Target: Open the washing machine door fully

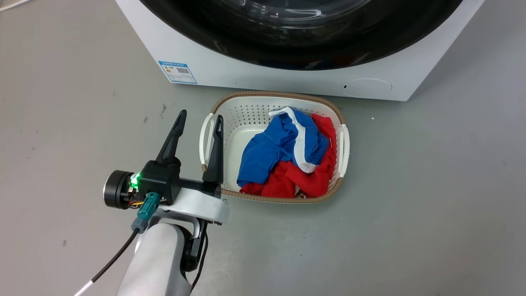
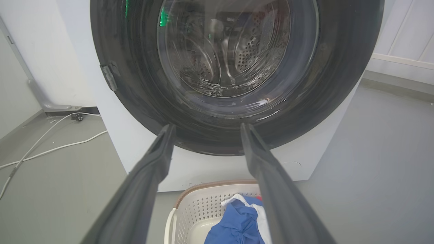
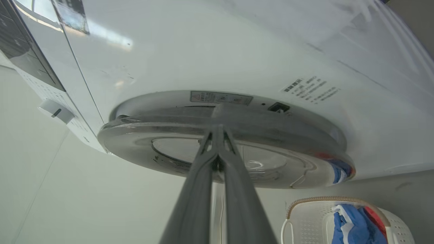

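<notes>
1. I am watching one washing machine door [image 1: 302, 39], black and glossy with a clear glass bowl in its centre. It is sitting on the front of the white washing machine [image 1: 254, 78] and is not swung out. In the left wrist view the door [image 2: 237, 67] is facing the camera, and the steel drum is showing through the glass.
2. In the right wrist view I am seeing the door [image 3: 278, 159] edge-on, lying close against the machine's front. I cannot tell whether it is latched.
3. I am running two grippers. The right gripper [image 3: 217, 130] is holding its fingers pressed together, with the tips right at the door's rim. I cannot tell whether anything is caught between them.
4. The left gripper [image 1: 200, 116] is hanging with its fingers spread wide and holding nothing. It is well short of the door and aimed at the door's lower part [image 2: 206, 126].
5. One white laundry basket [image 1: 279, 95] with a brown woven rim is standing on the grey floor [image 1: 431, 185], just in front of the machine and below the door. The left gripper's inner finger is overlapping the basket's left handle in the head view.
6. Two garments are lying in it: one blue garment [image 1: 275, 148] with white trim, on top of one red garment [image 1: 304, 176].
7. One blue sticker [image 1: 177, 72] is showing on the machine's lower front.
8. Two white cable strands [image 2: 57, 148] are trailing over the floor to the machine's left.
</notes>
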### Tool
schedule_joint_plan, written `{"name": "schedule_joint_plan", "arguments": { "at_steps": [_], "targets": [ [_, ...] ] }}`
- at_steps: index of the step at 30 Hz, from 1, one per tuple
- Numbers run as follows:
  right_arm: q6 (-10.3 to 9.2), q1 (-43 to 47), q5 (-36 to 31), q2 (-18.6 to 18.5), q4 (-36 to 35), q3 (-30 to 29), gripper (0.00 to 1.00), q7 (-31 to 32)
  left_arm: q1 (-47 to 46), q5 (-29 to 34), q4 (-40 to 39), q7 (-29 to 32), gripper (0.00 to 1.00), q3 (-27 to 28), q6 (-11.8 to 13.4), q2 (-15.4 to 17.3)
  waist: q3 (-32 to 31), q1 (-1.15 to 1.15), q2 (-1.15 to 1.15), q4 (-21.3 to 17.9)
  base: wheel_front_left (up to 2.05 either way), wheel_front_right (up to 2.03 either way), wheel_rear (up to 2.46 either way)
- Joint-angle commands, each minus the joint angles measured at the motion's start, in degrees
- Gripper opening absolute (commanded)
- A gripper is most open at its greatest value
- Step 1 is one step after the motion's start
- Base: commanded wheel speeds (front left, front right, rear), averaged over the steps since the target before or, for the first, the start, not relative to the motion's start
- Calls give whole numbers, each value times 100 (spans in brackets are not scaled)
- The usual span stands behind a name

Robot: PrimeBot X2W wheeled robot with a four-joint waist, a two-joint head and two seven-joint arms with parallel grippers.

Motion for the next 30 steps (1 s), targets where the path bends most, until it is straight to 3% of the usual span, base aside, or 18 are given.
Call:
{"name": "schedule_joint_plan", "arguments": {
  "at_steps": [1, 14, 30],
  "targets": [
    [1, -300, -136, -20, 161, 62, 0, 30, -118, -12, -60, -15, 100, 13, 44, -5, 80, -1, 0, 46, 0, 0, 0],
    [1, -1949, -1077, 179, 1083, 424, 0, 337, -346, 21, -351, -15, 100, -16, 146, -18, 726, -1, 0, 202, 0, 0, 0],
    [0, -2088, -1302, 315, 1052, 456, 0, 1182, -512, -110, -448, -15, 100, -183, 346, -22, 993, -1, 0, 228, 0, 0, 0]
  ]
}}
